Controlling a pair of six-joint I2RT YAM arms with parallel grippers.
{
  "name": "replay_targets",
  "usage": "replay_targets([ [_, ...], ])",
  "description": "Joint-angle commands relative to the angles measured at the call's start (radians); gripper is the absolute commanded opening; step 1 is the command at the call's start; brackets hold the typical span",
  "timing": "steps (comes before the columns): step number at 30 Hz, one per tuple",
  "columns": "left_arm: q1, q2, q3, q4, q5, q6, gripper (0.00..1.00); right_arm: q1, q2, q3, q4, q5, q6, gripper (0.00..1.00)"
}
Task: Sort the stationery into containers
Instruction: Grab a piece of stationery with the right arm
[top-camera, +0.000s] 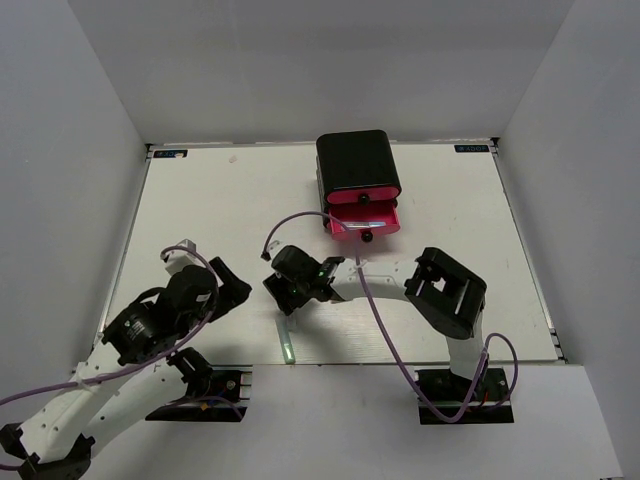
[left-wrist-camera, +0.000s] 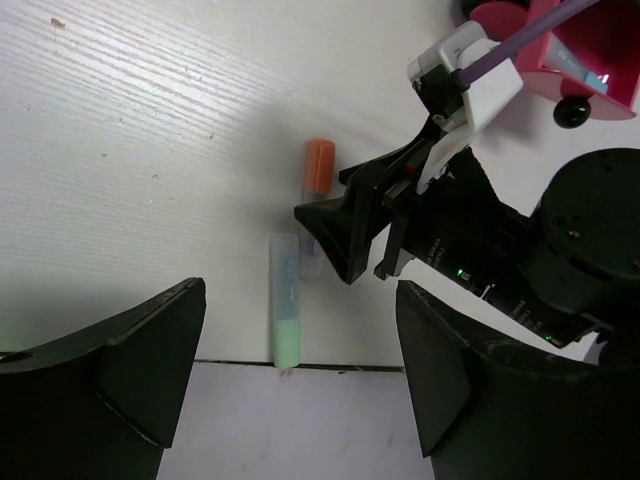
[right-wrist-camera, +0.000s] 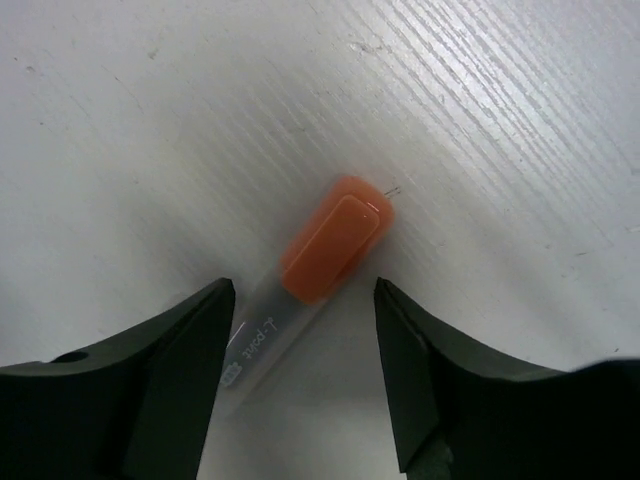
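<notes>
An orange-capped clear stick (right-wrist-camera: 333, 240) lies flat on the white table, its body between the open fingers of my right gripper (right-wrist-camera: 305, 295), which hovers low over it without touching. It also shows in the left wrist view (left-wrist-camera: 318, 165), just beyond the right gripper (left-wrist-camera: 335, 240). A teal stick (left-wrist-camera: 285, 315) lies beside it, its end at the table's front edge (top-camera: 287, 345). My left gripper (left-wrist-camera: 300, 370) is open and empty, above the left part of the table, left of the teal stick. The black cabinet (top-camera: 357, 160) stands at the back with one pink drawer (top-camera: 362, 218) pulled open.
The right arm (top-camera: 400, 285) stretches leftward across the middle of the table. Its purple cable (top-camera: 375, 310) loops over it. The left arm (top-camera: 160, 315) sits at the front left. White walls enclose the table. A light blue item (left-wrist-camera: 597, 78) lies in the open drawer.
</notes>
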Motion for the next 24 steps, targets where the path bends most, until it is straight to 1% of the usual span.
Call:
replay_targets([
  [1, 0.005, 0.032, -0.015, -0.02, 0.016, -0.011, 0.87, 0.001, 0.0, -0.031, -0.04, 0.079, -0.004, 0.62],
  [2, 0.005, 0.041, -0.015, -0.02, 0.025, -0.011, 0.87, 0.003, -0.001, -0.048, -0.043, 0.085, -0.016, 0.6],
  [3, 0.005, 0.041, -0.028, -0.011, 0.025, -0.011, 0.87, 0.0, -0.014, -0.054, -0.04, 0.103, -0.021, 0.54],
  [9, 0.005, 0.051, -0.077, 0.042, 0.064, -0.036, 0.92, -0.007, -0.038, -0.125, -0.019, 0.155, -0.078, 0.39],
  [10, -0.007, 0.06, -0.092, 0.064, 0.091, -0.036, 0.92, -0.022, -0.038, -0.129, -0.014, 0.158, -0.093, 0.32],
  [12, -0.007, 0.096, -0.116, 0.085, 0.113, -0.027, 0.93, -0.034, -0.04, -0.139, 0.004, 0.152, -0.14, 0.24],
  [13, -0.007, 0.113, -0.129, 0.097, 0.143, -0.027, 0.93, -0.057, -0.043, -0.142, 0.021, 0.146, -0.157, 0.16],
  [15, -0.007, 0.173, -0.149, 0.144, 0.17, -0.004, 0.93, -0.081, -0.052, -0.128, 0.03, 0.094, -0.215, 0.11],
  [16, -0.007, 0.195, -0.164, 0.16, 0.195, -0.004, 0.93, -0.101, -0.061, -0.122, 0.032, 0.074, -0.225, 0.06],
  [18, -0.007, 0.261, -0.173, 0.206, 0.216, 0.006, 0.93, -0.135, -0.086, -0.07, 0.007, -0.056, -0.265, 0.05],
  [19, -0.007, 0.282, -0.173, 0.218, 0.225, 0.015, 0.93, -0.157, -0.098, -0.059, 0.003, -0.069, -0.265, 0.0],
  [22, -0.016, 0.352, -0.173, 0.243, 0.237, 0.027, 0.93, -0.194, -0.173, -0.021, 0.018, -0.153, -0.289, 0.0],
  [23, -0.016, 0.365, -0.173, 0.253, 0.246, 0.027, 0.93, -0.221, -0.193, -0.014, 0.027, -0.188, -0.32, 0.0],
  [24, -0.016, 0.376, -0.173, 0.262, 0.246, 0.039, 0.93, -0.23, -0.262, -0.017, 0.055, -0.231, -0.347, 0.0],
])
